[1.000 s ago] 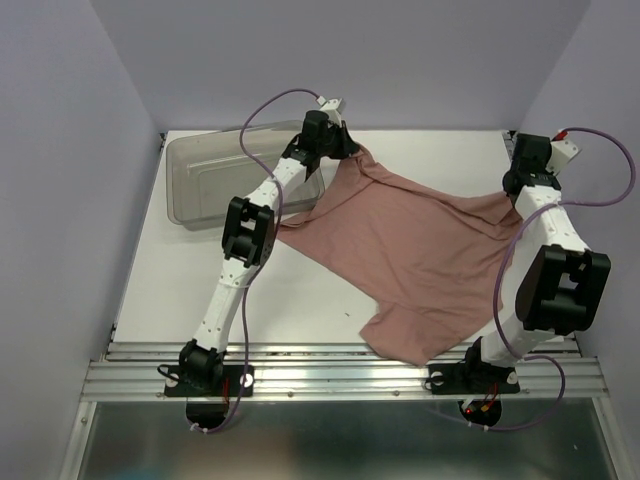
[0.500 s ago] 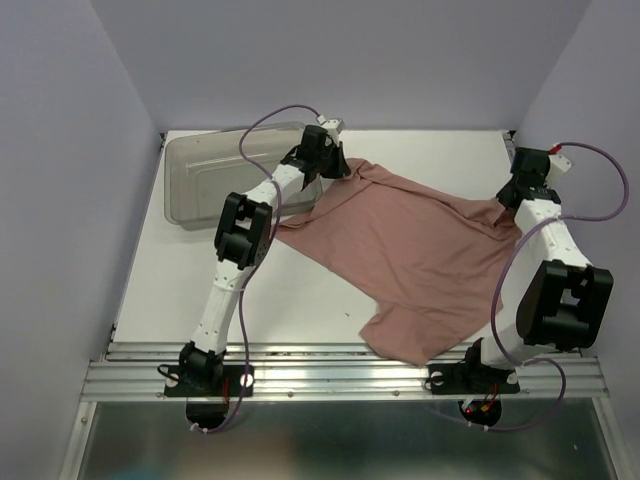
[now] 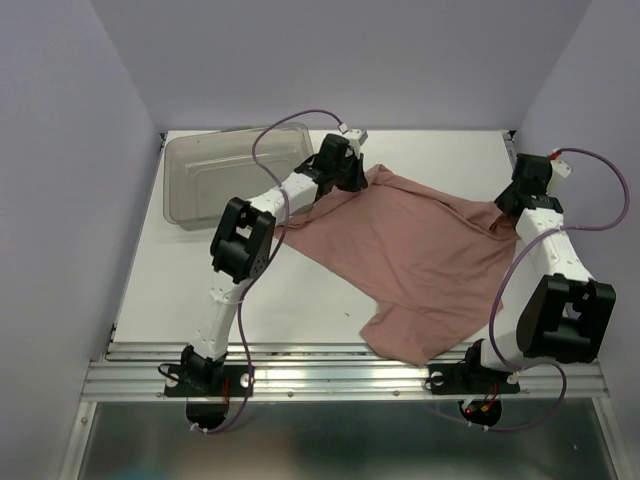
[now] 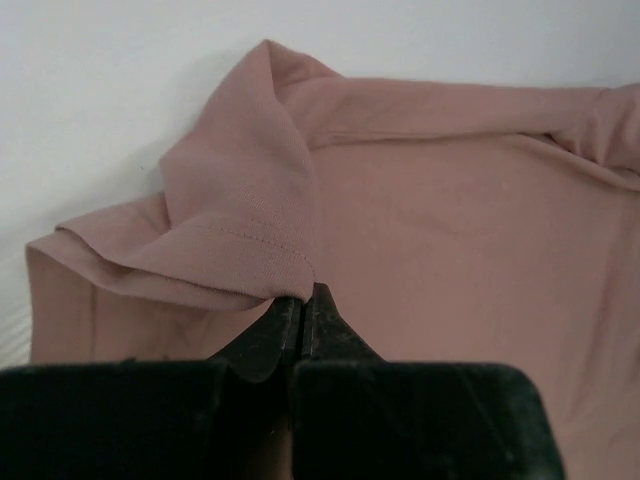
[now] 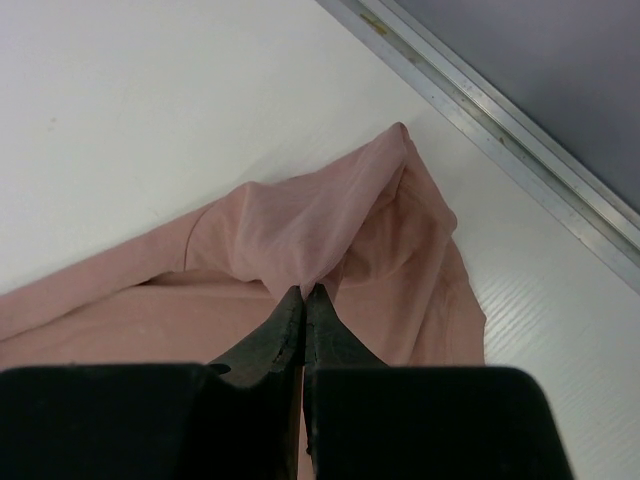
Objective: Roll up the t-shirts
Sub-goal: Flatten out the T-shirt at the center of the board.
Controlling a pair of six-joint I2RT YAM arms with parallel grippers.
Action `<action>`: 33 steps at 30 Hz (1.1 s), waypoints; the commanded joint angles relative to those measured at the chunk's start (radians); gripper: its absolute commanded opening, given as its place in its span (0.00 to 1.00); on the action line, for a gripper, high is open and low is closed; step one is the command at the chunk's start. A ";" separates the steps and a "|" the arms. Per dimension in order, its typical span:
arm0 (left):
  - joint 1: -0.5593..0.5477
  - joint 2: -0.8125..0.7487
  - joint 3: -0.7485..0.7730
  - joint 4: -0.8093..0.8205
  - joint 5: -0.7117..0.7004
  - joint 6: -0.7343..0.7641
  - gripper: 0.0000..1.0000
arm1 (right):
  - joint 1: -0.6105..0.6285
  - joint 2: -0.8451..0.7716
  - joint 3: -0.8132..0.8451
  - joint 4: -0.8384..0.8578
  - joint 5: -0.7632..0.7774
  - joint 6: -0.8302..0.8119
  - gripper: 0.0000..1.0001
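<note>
White bench (image 3: 160,290) carried one dusty-pink t-shirt (image 3: 420,250), spread out, and one clear grey bin (image 3: 200,185). Your two arms stretched far back, left tool (image 3: 354,181) and right tool (image 3: 505,213) each clamped on the t-shirt's far edge.

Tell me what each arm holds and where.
Both hold the pink t-shirt: left gripper on a stitched hem corner, right gripper on a bunched edge fold.

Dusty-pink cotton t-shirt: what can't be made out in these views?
- Top view: no print shows on the dusty-pink cotton t-shirt; which face is up is unclear.
- Top view: each wrist hides its fingertips; only wrist views show the left gripper and right gripper shut on cloth.
- Wrist views: frame edges cut off all but the pinched corners.
- Top view: the left arm covers part of the clear grey plastic bin.
</note>
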 commanded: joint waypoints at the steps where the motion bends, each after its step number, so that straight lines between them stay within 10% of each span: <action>1: -0.033 -0.123 -0.094 0.017 -0.069 0.014 0.00 | -0.005 -0.051 -0.011 0.012 -0.023 0.010 0.01; 11: -0.032 -0.206 -0.257 -0.041 -0.145 0.039 0.00 | -0.005 -0.063 -0.017 0.015 -0.062 0.011 0.01; 33: 0.074 -0.111 -0.104 -0.118 -0.178 0.125 0.00 | -0.005 -0.063 -0.014 0.014 -0.082 0.019 0.01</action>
